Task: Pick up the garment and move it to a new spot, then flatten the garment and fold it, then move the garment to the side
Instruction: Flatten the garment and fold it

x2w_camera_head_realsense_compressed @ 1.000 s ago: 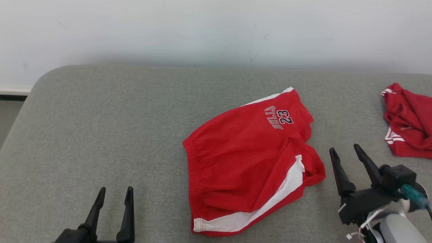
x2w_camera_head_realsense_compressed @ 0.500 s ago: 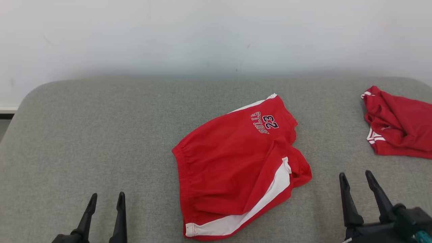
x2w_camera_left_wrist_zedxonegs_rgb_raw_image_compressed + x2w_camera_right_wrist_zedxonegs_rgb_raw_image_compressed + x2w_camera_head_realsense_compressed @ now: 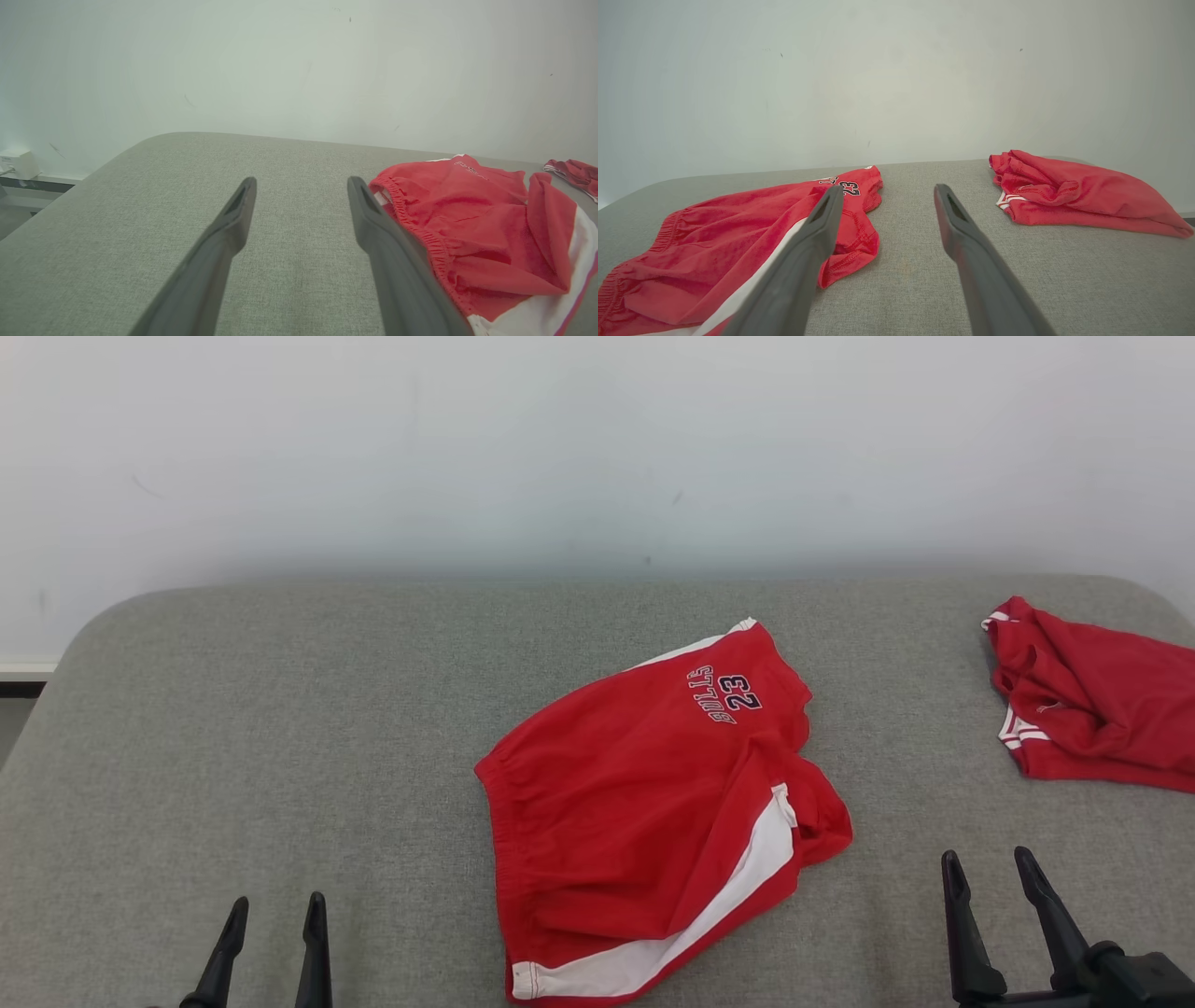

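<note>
— As far as the head view goes, where does the job stand?

— Red shorts (image 3: 644, 821) lie near the middle of the grey table (image 3: 280, 709). They are spread out but rumpled, with one leg flipped over itself, so they are neither flat nor neatly folded. A second garment (image 3: 1092, 709), also red, sits bunched near the right edge, well apart from them. The left gripper (image 3: 279, 899) and the right gripper (image 3: 987, 854) hover at the near side, fingers parted wide with nothing between them.

— So what is done?

— Hard to settle. If the shorts are the piece in hand, they lie at a spot mid-table, and I judge that flattening, folding and moving aside are left. The heap at the right could be a piece put aside or one waiting its turn. I cannot tell which.

— And the left wrist view?

— The left gripper (image 3: 301, 179) is wide open and empty above bare table. The waistband of the shorts (image 3: 476, 224) is near the finger on that view's right. The second garment (image 3: 574, 170) shows small, far off.

— Right wrist?

— The right gripper (image 3: 888, 188) is open and empty, pointing at the gap between the two pieces. The shorts (image 3: 738, 228) are on one side and the second garment (image 3: 1073, 196), loosely doubled over, is on the other.

— Count?

— Two garments, two grippers, one table.
</note>
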Robot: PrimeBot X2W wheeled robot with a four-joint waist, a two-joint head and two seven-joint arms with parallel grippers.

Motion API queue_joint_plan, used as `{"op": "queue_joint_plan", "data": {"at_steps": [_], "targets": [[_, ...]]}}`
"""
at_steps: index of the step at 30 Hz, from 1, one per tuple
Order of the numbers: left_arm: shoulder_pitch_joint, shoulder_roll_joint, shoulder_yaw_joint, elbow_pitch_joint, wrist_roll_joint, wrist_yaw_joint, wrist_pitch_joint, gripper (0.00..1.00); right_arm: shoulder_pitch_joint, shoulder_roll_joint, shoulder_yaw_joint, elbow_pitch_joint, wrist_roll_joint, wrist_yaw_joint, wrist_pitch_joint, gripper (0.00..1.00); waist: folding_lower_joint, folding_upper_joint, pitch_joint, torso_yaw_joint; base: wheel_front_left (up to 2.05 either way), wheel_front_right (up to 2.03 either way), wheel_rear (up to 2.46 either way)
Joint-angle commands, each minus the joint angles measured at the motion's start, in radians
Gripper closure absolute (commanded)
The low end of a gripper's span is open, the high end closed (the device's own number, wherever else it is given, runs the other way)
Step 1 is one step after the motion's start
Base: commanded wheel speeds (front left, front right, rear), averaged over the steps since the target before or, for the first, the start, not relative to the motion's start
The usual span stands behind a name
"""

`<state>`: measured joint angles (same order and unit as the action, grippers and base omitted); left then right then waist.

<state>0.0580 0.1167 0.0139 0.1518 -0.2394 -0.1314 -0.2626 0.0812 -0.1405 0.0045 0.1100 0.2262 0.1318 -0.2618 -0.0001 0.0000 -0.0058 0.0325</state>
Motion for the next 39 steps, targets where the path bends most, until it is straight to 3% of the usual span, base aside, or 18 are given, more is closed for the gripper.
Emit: {"op": "queue_joint_plan", "data": {"at_steps": [1, 25, 39], "targets": [[0.008, 0.005, 0.005, -0.001, 0.007, 0.002, -0.003, 0.0, 0.004, 0.003, -0.002, -0.003, -0.009, -0.003, -0.004, 0.0, 0.0001, 0.0, -0.002, 0.001, 0.0, 0.0, 0.0], [0.011, 0.049, -0.031, -0.025, -0.029, 0.002, -0.003, 0.0, 0.006, 0.002, 0.015, 0.024, 0.005, -0.003, -0.004, 0.0, 0.0001, 0.0, -0.011, 0.017, 0.0, 0.0, 0.0], [-0.073, 0.103, -0.36, 0.078, -0.099, 0.002, -0.003, 0.0, -0.193, -0.083, 0.168, 0.255, 0.065, -0.003, 0.033, 0.0, 0.0001, 0.0, 0.048, 0.043, 0.0, 0.0, 0.0]]}}
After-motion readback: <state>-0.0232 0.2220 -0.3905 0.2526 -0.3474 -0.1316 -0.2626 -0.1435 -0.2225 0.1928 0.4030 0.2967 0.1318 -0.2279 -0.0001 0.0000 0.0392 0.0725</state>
